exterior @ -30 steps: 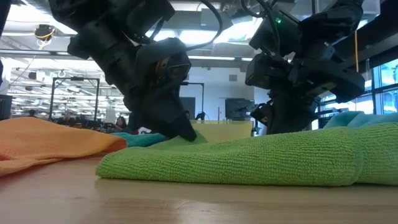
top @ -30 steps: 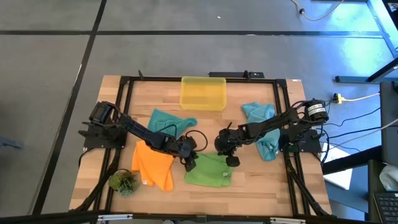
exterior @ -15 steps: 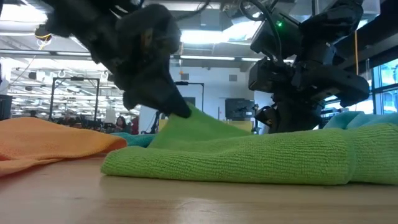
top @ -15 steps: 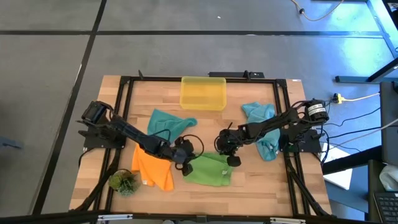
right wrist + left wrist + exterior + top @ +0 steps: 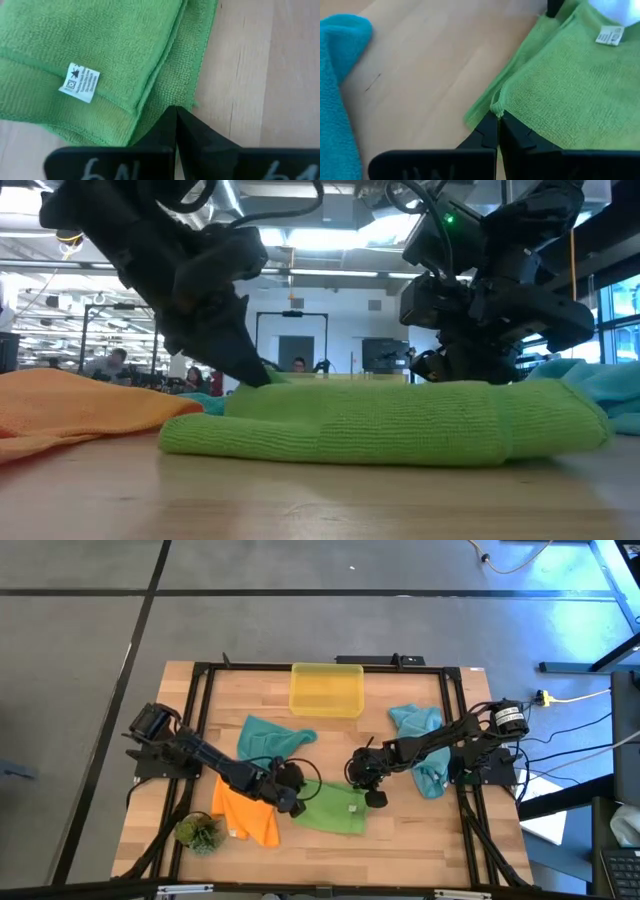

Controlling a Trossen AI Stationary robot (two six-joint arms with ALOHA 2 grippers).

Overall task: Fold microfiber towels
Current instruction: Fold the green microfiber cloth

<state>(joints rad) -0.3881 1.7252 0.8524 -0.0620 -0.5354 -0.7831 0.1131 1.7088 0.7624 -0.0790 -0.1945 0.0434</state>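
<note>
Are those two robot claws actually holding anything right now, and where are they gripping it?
Both grip the green towel: the left gripper pinches its edge at a corner, and the right gripper pinches the folded edge on the opposite side.

Yellow bin [image 5: 326, 689] sits at the worktop's [image 5: 420, 840] far edge, well beyond both jaws; little plant tuft [image 5: 199, 832] near the left one.

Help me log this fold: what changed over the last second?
The left gripper closed on the green towel's corner and drew it toward the orange towel. The right gripper stayed shut at the towel's opposite corner. Other towels unmoved.
</note>
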